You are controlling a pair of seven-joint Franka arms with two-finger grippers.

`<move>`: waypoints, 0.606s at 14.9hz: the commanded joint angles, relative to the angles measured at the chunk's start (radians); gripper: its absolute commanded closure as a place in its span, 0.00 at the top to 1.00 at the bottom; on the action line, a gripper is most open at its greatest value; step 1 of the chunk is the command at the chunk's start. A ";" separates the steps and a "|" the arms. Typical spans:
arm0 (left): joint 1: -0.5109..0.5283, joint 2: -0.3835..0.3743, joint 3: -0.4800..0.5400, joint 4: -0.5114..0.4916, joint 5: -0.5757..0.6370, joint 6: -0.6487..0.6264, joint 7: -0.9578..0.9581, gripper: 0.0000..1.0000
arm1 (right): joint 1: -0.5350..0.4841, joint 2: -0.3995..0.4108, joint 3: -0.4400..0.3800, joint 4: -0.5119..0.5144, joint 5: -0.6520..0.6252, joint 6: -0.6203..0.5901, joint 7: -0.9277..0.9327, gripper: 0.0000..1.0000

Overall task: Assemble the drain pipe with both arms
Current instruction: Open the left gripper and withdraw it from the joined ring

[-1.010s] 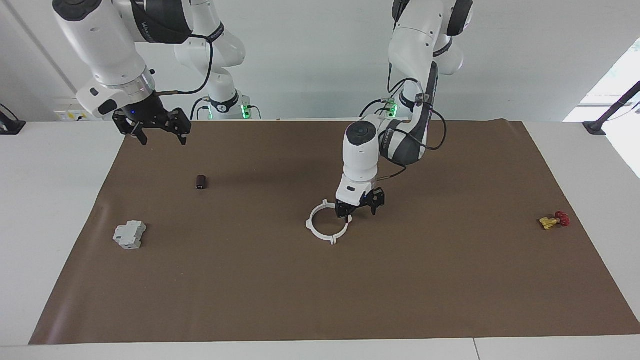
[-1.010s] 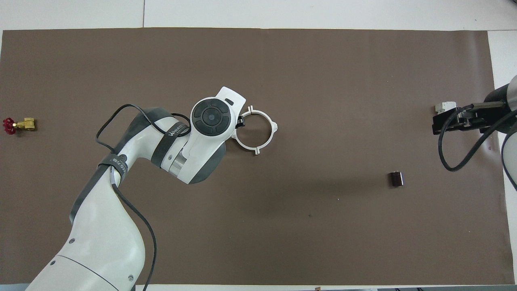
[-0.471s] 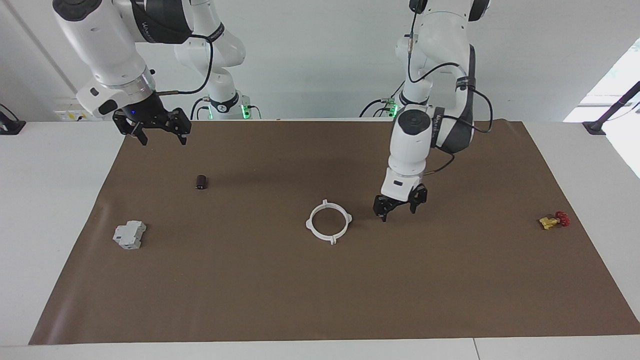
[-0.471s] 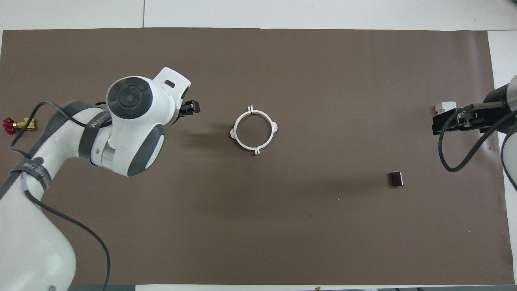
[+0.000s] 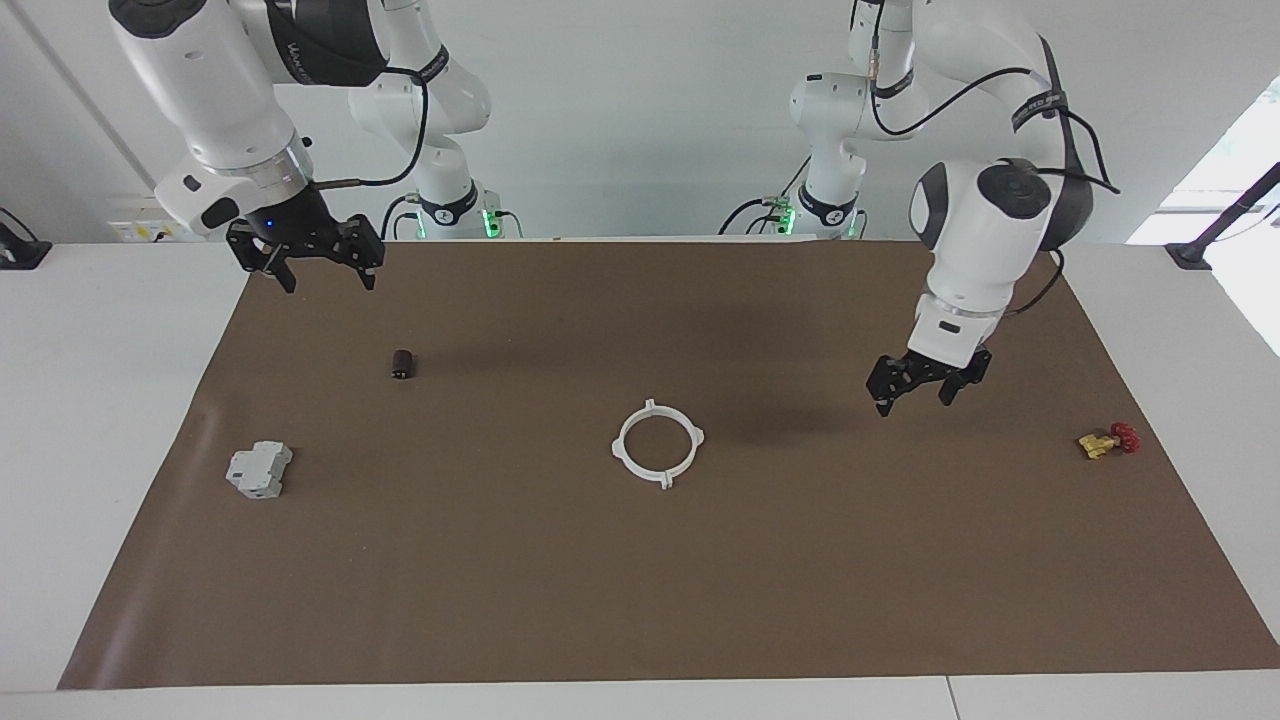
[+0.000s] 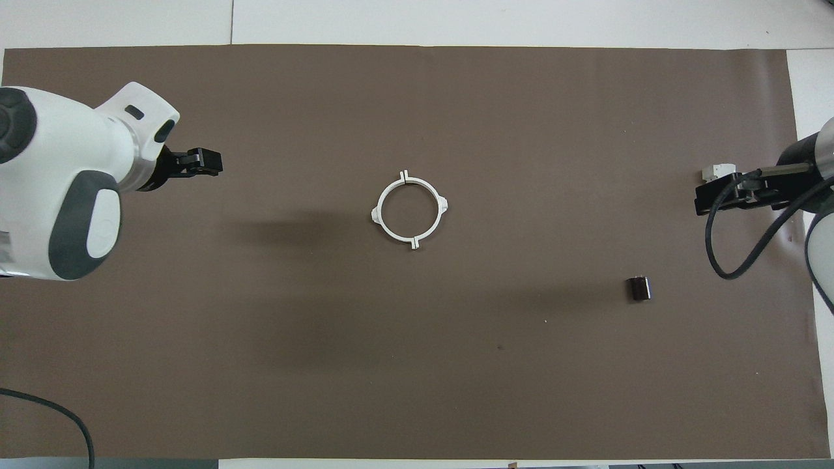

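The drain pipe (image 5: pixel 619 447) (image 6: pixel 378 210) lies flat in the middle of the brown mat, its two white arcs meeting as one closed ring with small tabs around it. Nothing touches it. My left gripper (image 5: pixel 912 403) (image 6: pixel 202 163) hangs open and empty above the mat, between the ring and the yellow valve, toward the left arm's end. My right gripper (image 5: pixel 328 283) (image 6: pixel 723 198) is held open and empty in the air over the mat's edge at the right arm's end, where that arm waits.
A grey boxy block (image 5: pixel 259 469) (image 6: pixel 717 173) sits near the right arm's end, partly covered from above by the right gripper. A small dark cylinder (image 5: pixel 402 364) (image 6: pixel 639 288) lies nearer the robots. A yellow valve with red handle (image 5: pixel 1108 440) sits at the left arm's end.
My left gripper rose from the ring and swung away toward the left arm's end of the table. The ring stayed in place. The right arm has not moved.
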 commanded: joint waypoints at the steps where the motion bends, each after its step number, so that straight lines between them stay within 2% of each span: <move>1: 0.050 -0.028 -0.001 0.077 -0.024 -0.142 0.121 1.00 | -0.006 -0.003 0.006 0.001 0.003 0.010 -0.037 1.00; 3: 0.099 -0.040 0.000 0.145 -0.024 -0.248 0.175 1.00 | -0.006 -0.003 0.006 -0.002 0.005 0.007 -0.043 1.00; 9: 0.162 -0.054 0.003 0.329 -0.045 -0.536 0.264 1.00 | -0.012 -0.003 0.004 -0.002 0.005 0.013 -0.033 1.00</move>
